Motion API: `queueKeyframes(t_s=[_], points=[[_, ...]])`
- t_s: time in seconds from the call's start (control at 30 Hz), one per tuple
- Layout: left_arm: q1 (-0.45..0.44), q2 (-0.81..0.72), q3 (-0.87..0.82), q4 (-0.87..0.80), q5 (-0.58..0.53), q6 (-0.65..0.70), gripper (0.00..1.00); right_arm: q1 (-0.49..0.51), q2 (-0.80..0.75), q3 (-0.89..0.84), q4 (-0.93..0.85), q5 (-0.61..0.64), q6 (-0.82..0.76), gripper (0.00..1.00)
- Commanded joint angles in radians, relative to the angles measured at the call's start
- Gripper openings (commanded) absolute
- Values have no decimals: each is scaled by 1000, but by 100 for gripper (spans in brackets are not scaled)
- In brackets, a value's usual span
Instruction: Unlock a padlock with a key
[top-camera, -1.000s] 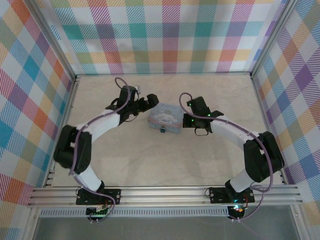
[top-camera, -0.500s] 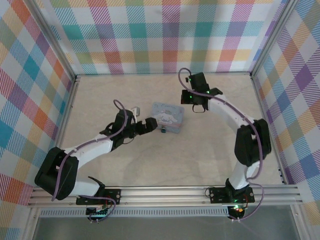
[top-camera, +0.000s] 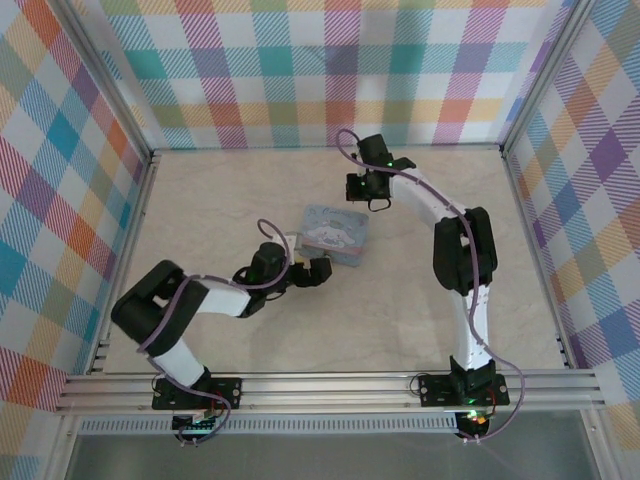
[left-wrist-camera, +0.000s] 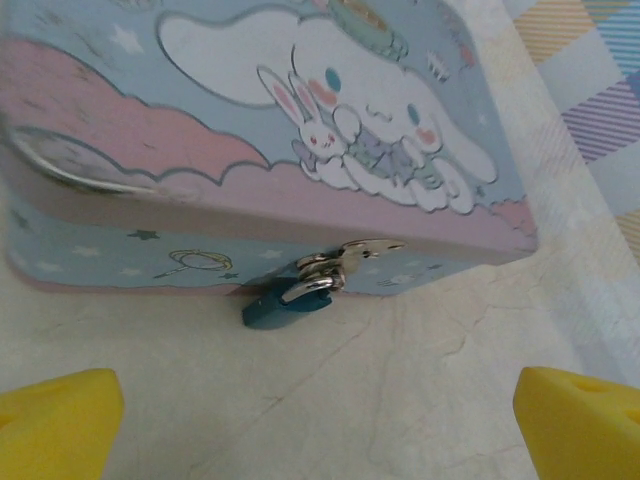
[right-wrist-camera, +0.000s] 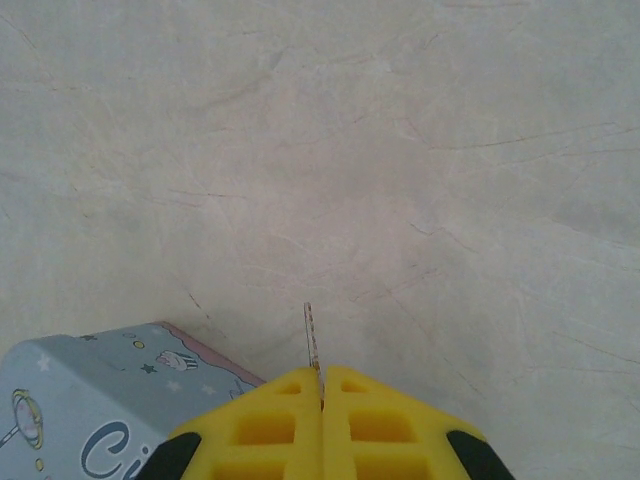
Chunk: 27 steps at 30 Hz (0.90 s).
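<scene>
While the padlock (left-wrist-camera: 285, 305) hangs on the side of the tin (left-wrist-camera: 300, 150) facing the near edge of the table (top-camera: 400, 300), straight ahead of my wide-open left gripper (left-wrist-camera: 320, 420), my right gripper (right-wrist-camera: 322, 380), clenched on the key (right-wrist-camera: 310, 335), sits past the far corner of the tin, so the left one is nearer.

We get one partial read: in the right wrist view, dark blue script starting "Ci" on the lid of the pale blue tin (right-wrist-camera: 80, 400), rest cut off by the frame edge. In the left wrist view the tin lid (left-wrist-camera: 250, 90) is cartoon art, nothing legible. No stamp we can read on the padlock (left-wrist-camera: 285, 305) or the key (right-wrist-camera: 310, 335).
</scene>
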Motion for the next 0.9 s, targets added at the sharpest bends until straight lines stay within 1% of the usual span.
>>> queueKeyframes(t_s=[0.0, 0.17, 0.37, 0.47, 0.57, 0.67, 0.8, 0.87], points=[[-33, 80, 26, 226, -17, 57, 100, -1, 26, 43, -36, -28, -23, 0], [-49, 187, 48, 352, -33, 81, 100, 0, 50, 55, -47, -38, -33, 0], [-60, 267, 76, 424, 9, 121, 100, 9, 70, 58, -58, -47, -51, 0], [-66, 278, 92, 411, 37, 151, 99, 17, 81, 58, -66, -50, -58, 0], [-72, 283, 102, 403, 41, 176, 97, 26, 92, 53, -70, -54, -60, 0], [-78, 292, 133, 362, 84, 196, 91, 32, 95, 41, -70, -59, -60, 0], [-84, 314, 147, 395, 76, 189, 94, 36, 89, 15, -63, -64, -57, 0], [-84, 323, 163, 399, 112, 190, 93, 37, 86, 1, -56, -65, -54, 0]])
